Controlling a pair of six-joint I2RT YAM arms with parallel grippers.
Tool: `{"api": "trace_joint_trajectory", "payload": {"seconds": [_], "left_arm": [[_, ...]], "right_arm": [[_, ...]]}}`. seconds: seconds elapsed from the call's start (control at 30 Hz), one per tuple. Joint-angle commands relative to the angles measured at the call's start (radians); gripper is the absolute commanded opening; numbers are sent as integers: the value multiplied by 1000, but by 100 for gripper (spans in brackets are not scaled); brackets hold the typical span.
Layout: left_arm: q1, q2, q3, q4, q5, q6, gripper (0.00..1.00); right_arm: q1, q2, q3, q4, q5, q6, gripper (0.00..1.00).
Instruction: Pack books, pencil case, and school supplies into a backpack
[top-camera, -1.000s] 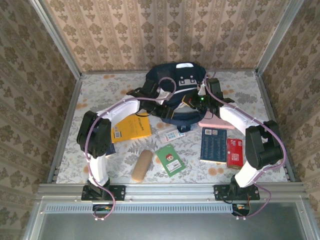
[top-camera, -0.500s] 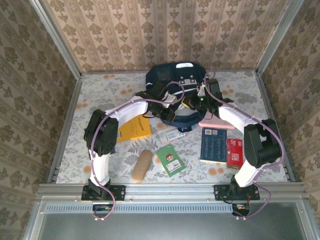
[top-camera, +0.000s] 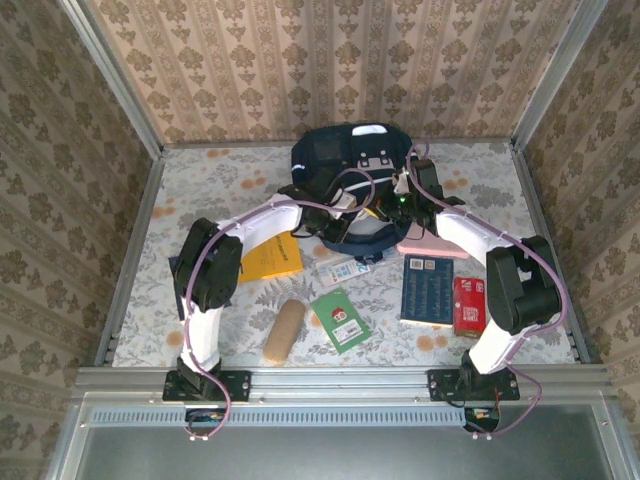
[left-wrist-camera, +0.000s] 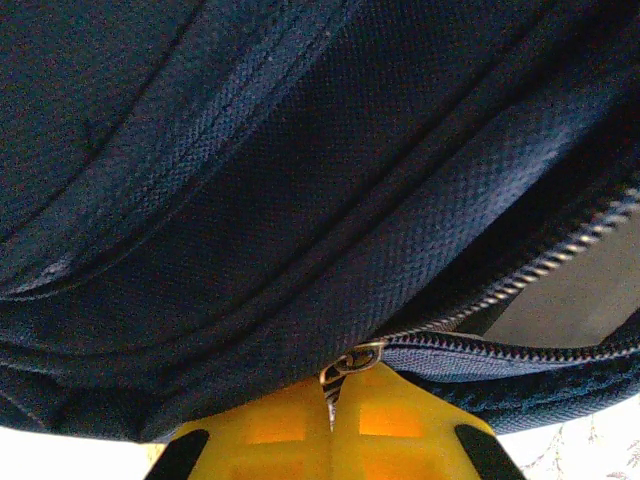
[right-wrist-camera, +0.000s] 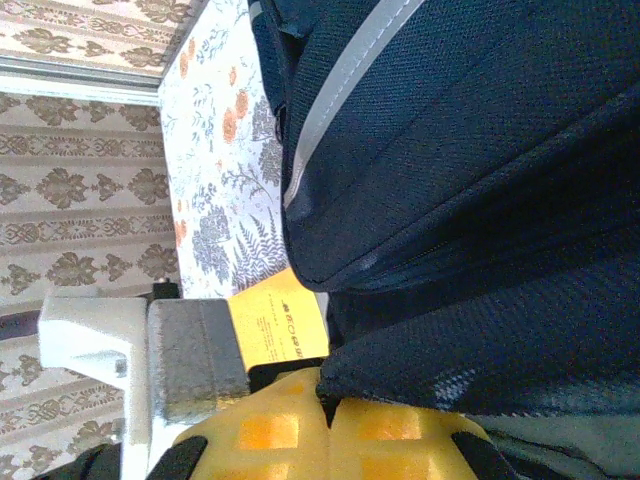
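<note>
The dark navy backpack (top-camera: 345, 175) lies at the back middle of the table. My left gripper (top-camera: 347, 222) is at its front edge, its yellow fingers (left-wrist-camera: 270, 430) shut on the metal zipper pull (left-wrist-camera: 348, 368), beside the partly open zipper (left-wrist-camera: 540, 265). My right gripper (top-camera: 385, 208) is shut on a fold of the backpack fabric (right-wrist-camera: 450, 360) close by. On the table lie a yellow book (top-camera: 270, 258), a green book (top-camera: 340, 318) and a navy book (top-camera: 428, 290). Supplies lie loose: blue-and-white packet (top-camera: 340, 266), pink box (top-camera: 432, 247), red pack (top-camera: 469, 305). The tan pencil case lies left of the green book.
Patterned walls close off the table at the back and both sides, with metal rails (top-camera: 130, 260) along the edges. Both arms arch over the middle of the table towards the backpack. In the right wrist view the yellow book (right-wrist-camera: 280, 325) shows past the left arm's grey link (right-wrist-camera: 195, 360).
My left gripper has slid to the right along the backpack's front edge and shut on the zipper pull. The right gripper has kept its hold on the fabric.
</note>
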Motion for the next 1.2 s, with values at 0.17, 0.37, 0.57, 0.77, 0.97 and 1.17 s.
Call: {"api": "trace_joint_trajectory", "payload": {"seconds": [0.17,0.37,0.57,0.77,0.97,1.17], "left_arm": [[79,-102,-29,-81,85,-1,0],[110,-131,-52,-78,111,6,0],[112,-121,-83,-70,-44,-11,0],[132,-112,-111,-25,-123,-50,0],[157,-84,-102,-4,-165,-72,0],[198,-28,-60,29,-175,-102,0]], "right_arm": [[-23,-50,72,-29,51,-68,0],[-23,-48,82,-44,56,-76,0],[-24,-56,92,-69,75,-87,0],[-29,-63,97,-116,126,-90,0],[-38,-79,102,-166,182,-105,0],[-42,-81,97,-150,146,-95,0]]}}
